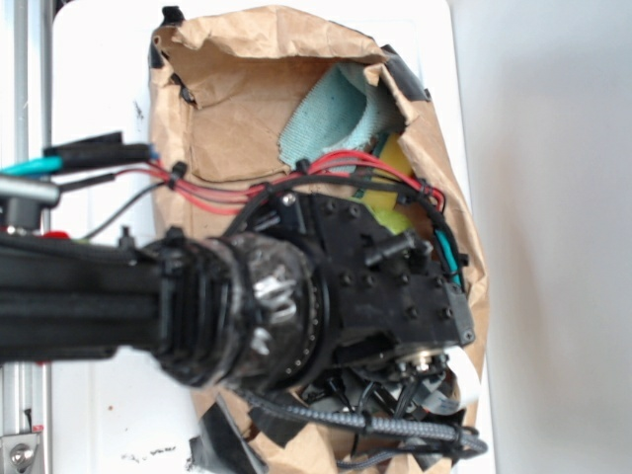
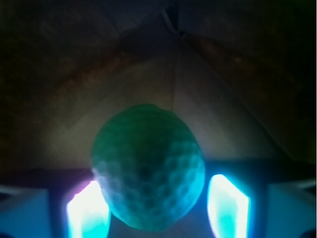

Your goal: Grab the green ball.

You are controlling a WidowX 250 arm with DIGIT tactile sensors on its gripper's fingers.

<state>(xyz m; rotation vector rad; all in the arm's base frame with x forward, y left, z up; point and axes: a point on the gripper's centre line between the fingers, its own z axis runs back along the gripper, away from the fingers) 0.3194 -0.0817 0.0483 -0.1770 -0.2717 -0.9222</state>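
In the wrist view the green ball (image 2: pixel 148 166), round and finely dimpled, fills the centre and rests on brown paper. My gripper (image 2: pixel 158 201) is open around it. The left finger (image 2: pixel 88 210) sits right against the ball's side. A narrow gap shows between the ball and the right finger (image 2: pixel 228 203). In the exterior view the arm's black wrist (image 1: pixel 385 286) reaches down into a brown paper bag (image 1: pixel 237 138); there the fingers and the ball are hidden beneath it.
A teal cloth (image 1: pixel 336 114) lies in the bag's upper part. A bit of lime-green plush (image 1: pixel 390 202) shows beside the wrist. Creased paper walls (image 2: pixel 223 114) rise close behind the ball. Red and black cables (image 1: pixel 217 193) run along the arm.
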